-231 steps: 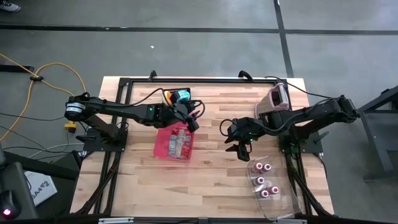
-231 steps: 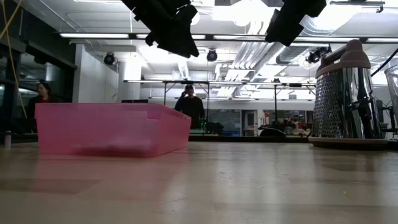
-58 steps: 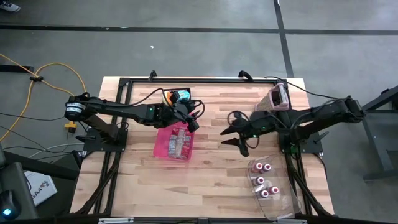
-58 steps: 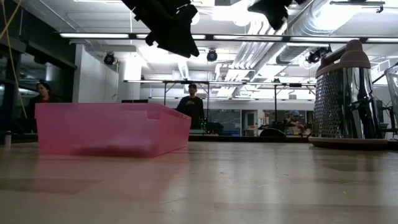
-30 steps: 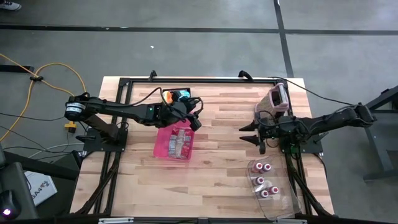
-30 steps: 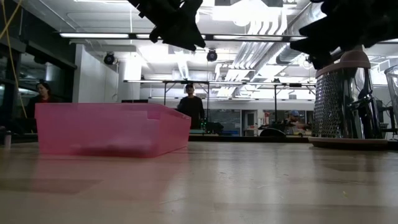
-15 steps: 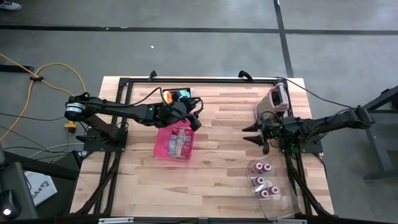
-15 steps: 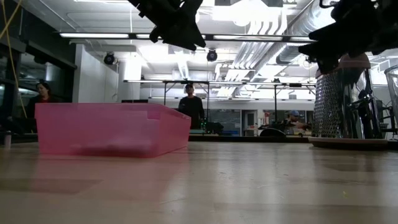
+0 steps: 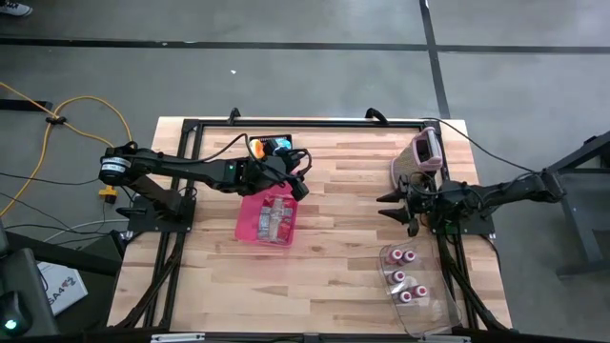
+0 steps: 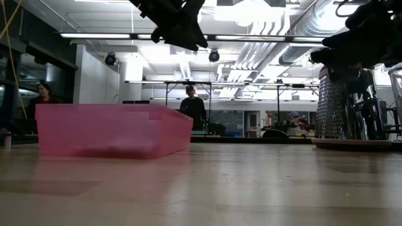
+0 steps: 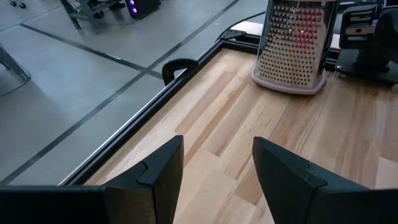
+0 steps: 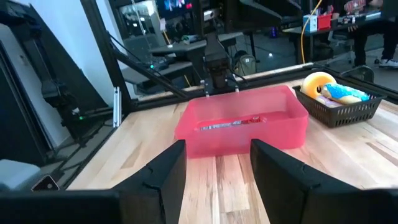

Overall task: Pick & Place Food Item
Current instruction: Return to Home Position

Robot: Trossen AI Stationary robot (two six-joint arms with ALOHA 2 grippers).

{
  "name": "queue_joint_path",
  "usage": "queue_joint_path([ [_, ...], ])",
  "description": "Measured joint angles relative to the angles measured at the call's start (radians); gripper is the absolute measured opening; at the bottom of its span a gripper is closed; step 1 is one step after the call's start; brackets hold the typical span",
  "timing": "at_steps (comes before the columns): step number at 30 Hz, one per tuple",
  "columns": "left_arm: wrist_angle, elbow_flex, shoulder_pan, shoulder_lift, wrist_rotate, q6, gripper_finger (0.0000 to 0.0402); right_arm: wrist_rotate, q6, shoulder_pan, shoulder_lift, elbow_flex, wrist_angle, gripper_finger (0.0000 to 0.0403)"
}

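Observation:
A pink bin [image 9: 266,219] sits left of the table's middle with wrapped food items [image 9: 276,215] inside; the right wrist view shows it too [image 12: 242,127]. Behind it, a black basket [image 9: 271,146] holds a yellow and a blue item [image 12: 329,87]. My left gripper [image 9: 301,185] hangs open above the bin's far end, nothing between its fingers [image 11: 217,146]. My right gripper [image 9: 386,207] is open and empty near the table's right side, pointing level at the bin [image 12: 217,149]. In the low view it hangs in front of the grater [image 10: 342,53].
A metal box grater [image 9: 424,152] stands at the far right, close behind my right gripper. A clear tray [image 9: 412,286] with several pink-and-white pieces lies at the near right. Bare wood lies between the bin and the right arm.
My right gripper has drawn back toward the table's right edge and sunk a little, staying open and empty. The left arm and the bin have kept still.

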Motion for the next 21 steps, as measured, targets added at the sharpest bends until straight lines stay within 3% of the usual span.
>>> queue_joint_path([
  [21,0.002,-0.001,0.000,0.000,0.000,0.000,0.0185,-0.024,-0.028,0.000,-0.219,-0.032,-0.098,0.0165],
])
